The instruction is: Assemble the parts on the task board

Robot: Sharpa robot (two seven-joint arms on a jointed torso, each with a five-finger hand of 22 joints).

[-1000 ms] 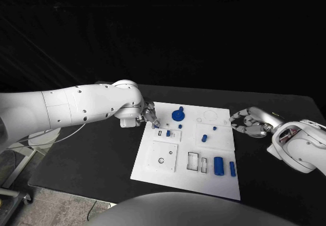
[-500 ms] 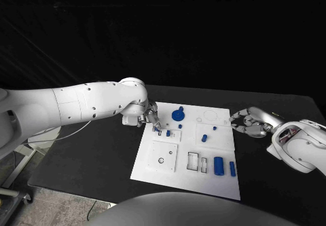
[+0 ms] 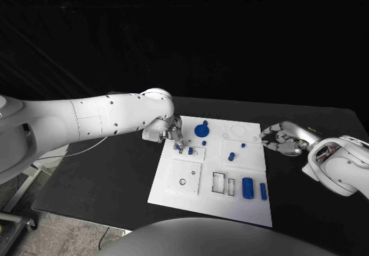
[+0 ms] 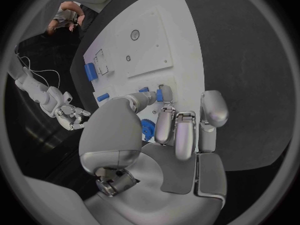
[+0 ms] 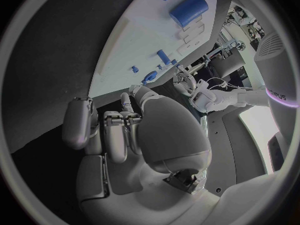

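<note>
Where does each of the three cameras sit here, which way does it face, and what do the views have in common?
Head view: on the robot's head, looking down at the task board; both white arms come in, left hand over the board's far left corner, right hand beside its right edge.
Left wrist view: behind the left hand, facing the board; its fingers pinch a small blue part.
Right wrist view: behind the right hand, facing the board from beside it.
Shared: all three show the board; each wrist view also shows the other hand.
</note>
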